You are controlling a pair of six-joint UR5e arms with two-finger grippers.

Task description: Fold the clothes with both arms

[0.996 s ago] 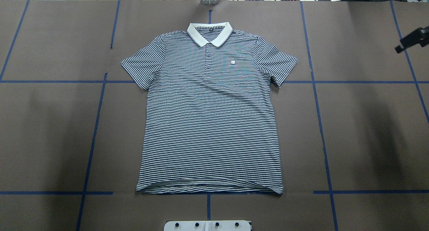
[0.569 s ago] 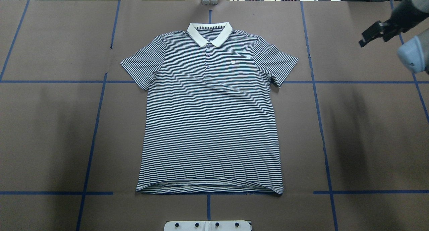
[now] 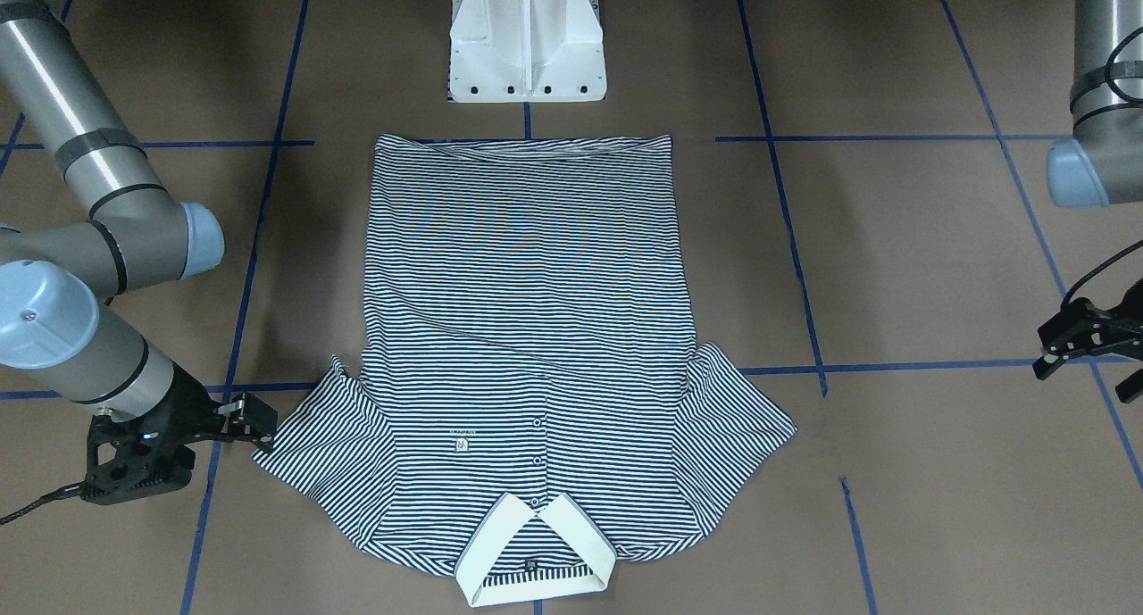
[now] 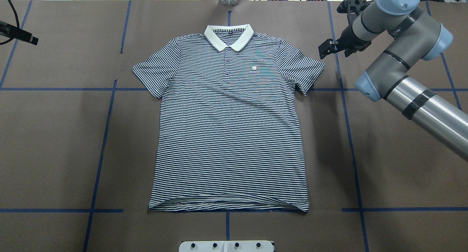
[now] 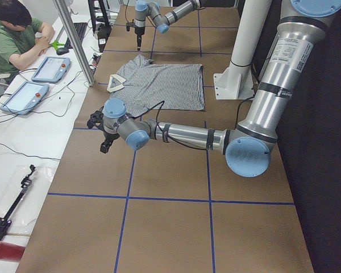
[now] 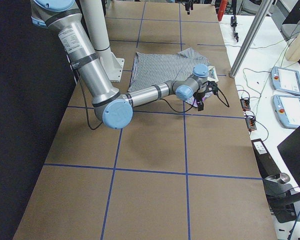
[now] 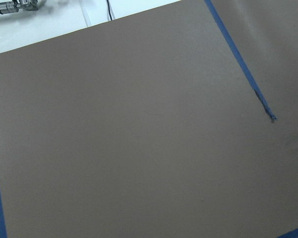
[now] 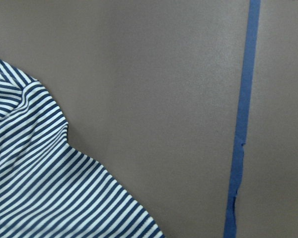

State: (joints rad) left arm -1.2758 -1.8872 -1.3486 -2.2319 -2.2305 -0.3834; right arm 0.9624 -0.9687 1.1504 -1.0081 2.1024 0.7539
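Striped polo shirt lay flat, face up, mid-table, collar away from robot | right hand just beside one sleeve, gripping nothing, opening unreadable | left hand well apart, empty, partly cut off; opening unclear

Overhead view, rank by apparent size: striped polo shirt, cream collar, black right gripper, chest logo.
1. navy-and-white striped polo shirt
2. black right gripper, nearer the camera
3. cream-white collar
4. small chest logo

Even, bright light; soft shadows.
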